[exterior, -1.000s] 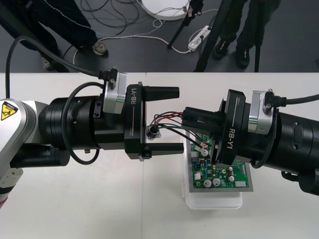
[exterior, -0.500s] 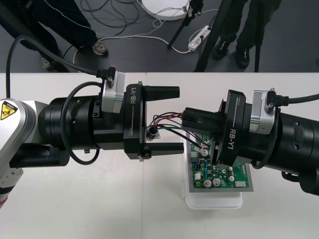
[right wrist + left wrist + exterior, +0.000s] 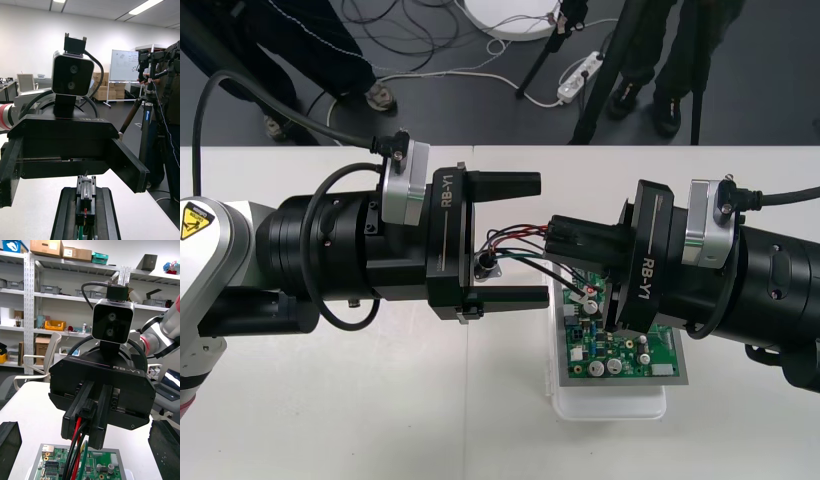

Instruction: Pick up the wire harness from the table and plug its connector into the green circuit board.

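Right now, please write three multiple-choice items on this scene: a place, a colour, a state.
1. The black plug sits: A on the table; B between the fingers of the right gripper; C in the circuit board.
2. The harness wires are: A red, black, green; B blue, yellow, white; C all white.
3. The left gripper is: A shut on the plug; B shut on the socket; C open.
Answers: 1 B, the fingers clamp it; 2 A, seen leaving the plug; 3 C, its fingers stand far apart.
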